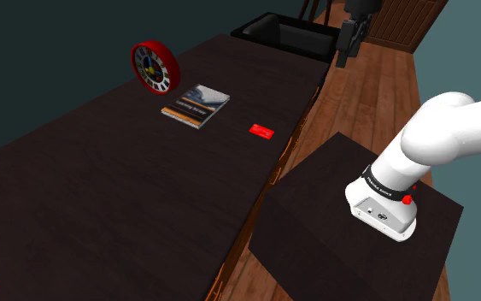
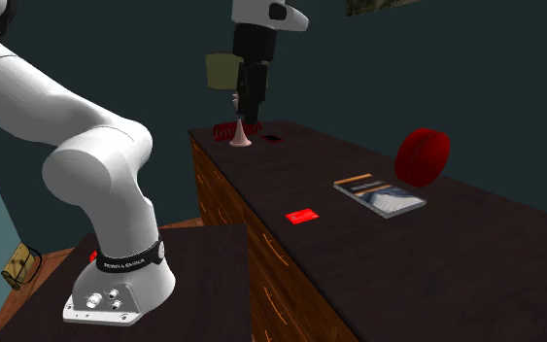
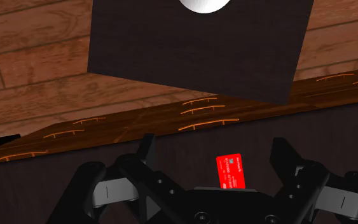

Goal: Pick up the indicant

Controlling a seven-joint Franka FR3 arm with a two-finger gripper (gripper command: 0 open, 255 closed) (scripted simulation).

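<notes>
Small red card lying flat on a dark desk, near the edge by the stand. Black tool hovers above it — fingers spread apart, gripping nothing.

Home room, long dark sideboard, plank floor, book, red clock, teal walls

The arm is glossy white, with thick rounded links that swell into a bulb at the lower left of the second exterior view. A black band with small white lettering rings it just above the base, a flared white foot with round sockets on its face and a red button at its side. The hand, at upper centre, is all black. In the wrist view its body carries grey slotted knobs and small screw holes.
</notes>
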